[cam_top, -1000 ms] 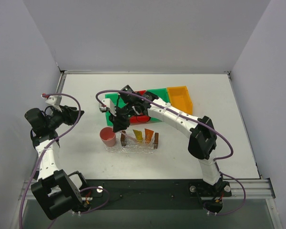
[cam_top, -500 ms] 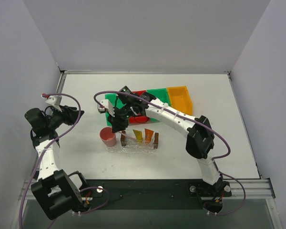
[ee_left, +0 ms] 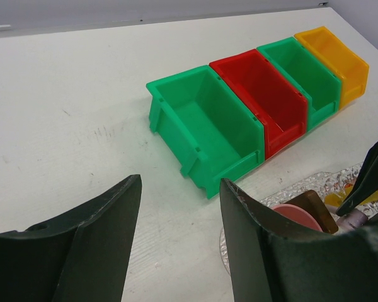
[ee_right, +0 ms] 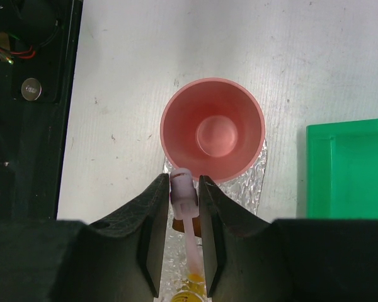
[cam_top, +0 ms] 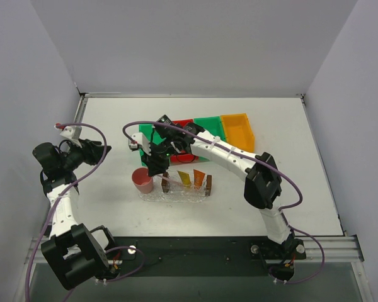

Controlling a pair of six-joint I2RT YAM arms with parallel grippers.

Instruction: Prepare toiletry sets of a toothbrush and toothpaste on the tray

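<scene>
The right hand point(ee_right: 184, 186) is clenched on the toothbrush point(ee_right: 189, 229), its two fingers pinching the slim whitish-pink stick close to its thicker pale end, which pokes out just past the fingertips. In the right wrist view the stick runs back between the fingers towards a patch of yellow-orange at the bottom edge; whether its lower end touches anything cannot be told. From above, this hand point(cam_top: 156, 165) hangs over the left end of the tray point(cam_top: 188, 193), just beside the pink cup point(cam_top: 142, 180), which stands upright and empty at the edge of a clear crinkled mat point(ee_right: 256, 179). The tray sits on that mat with a dark brown handle block point(cam_top: 209, 183) at each short end, and between the blocks stand an orange toothpaste tube point(cam_top: 198, 179) and a yellower toothpaste tube point(cam_top: 184, 178). Behind the tray a row of bins lies side by side on the tabletop point(cam_top: 290, 176): a green bin point(ee_left: 205, 126), a red bin point(ee_left: 261, 94), a second green bin point(ee_left: 299, 69) and an orange bin point(ee_left: 337, 56). The left hand point(ee_left: 179, 239) is released, fingers spread and grasping nothing, raised well apart to the left.
</scene>
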